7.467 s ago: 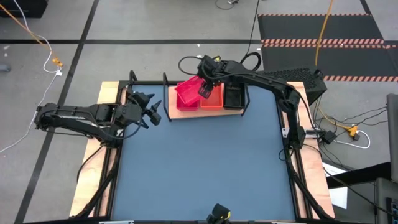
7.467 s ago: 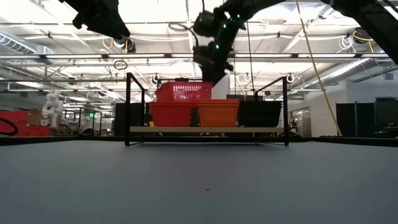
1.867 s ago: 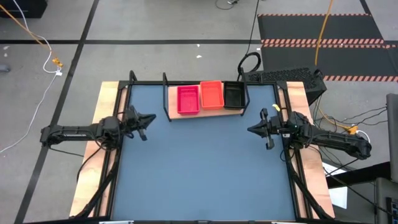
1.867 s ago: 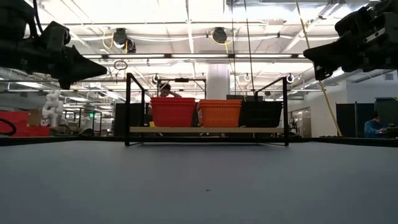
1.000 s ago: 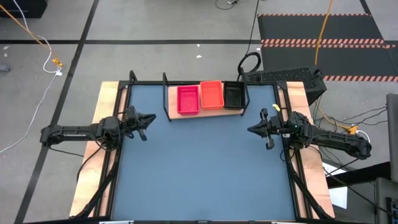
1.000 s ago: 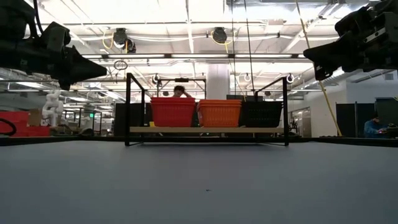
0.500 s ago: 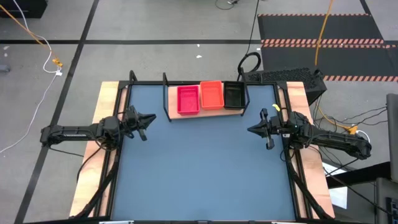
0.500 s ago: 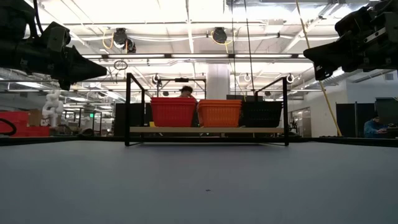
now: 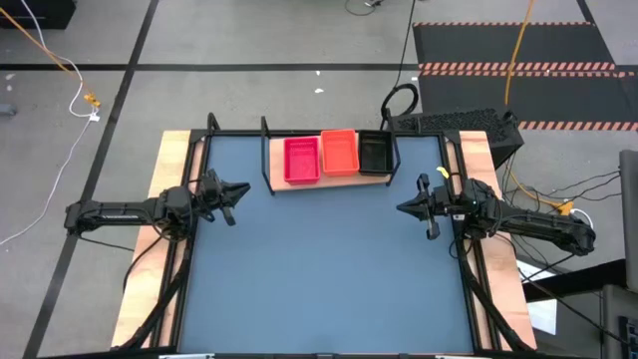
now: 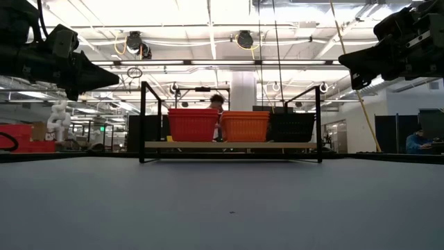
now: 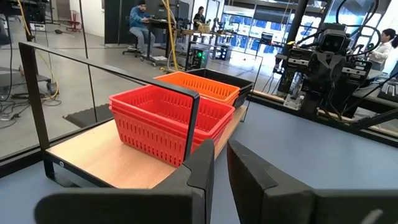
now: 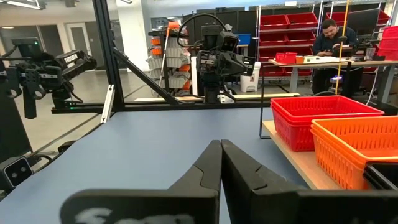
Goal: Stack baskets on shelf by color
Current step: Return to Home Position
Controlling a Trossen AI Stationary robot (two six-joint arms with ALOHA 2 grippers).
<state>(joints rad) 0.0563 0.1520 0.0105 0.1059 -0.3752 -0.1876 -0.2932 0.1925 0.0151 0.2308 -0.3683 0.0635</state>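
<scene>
Stacked red baskets (image 9: pixel 301 160), orange baskets (image 9: pixel 340 152) and black baskets (image 9: pixel 374 153) line the shelf (image 10: pixel 232 144) at the surface's (image 9: pixel 319 269) far edge. The left claw (image 9: pixel 231 189) and right claw (image 9: pixel 409 207) hover at opposite side edges, fingers narrowed together, empty. A person (image 10: pixel 217 102) shows behind the shelf.

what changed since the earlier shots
The right gripper let go of the red basket, now stacked on the shelf, and withdrew to the right; the left gripper moved lower. The orange stack and black stack stayed put.

Grey concrete floor (image 9: pixel 249 40) lies under bright ceiling lights (image 10: pixel 208 17).
</scene>
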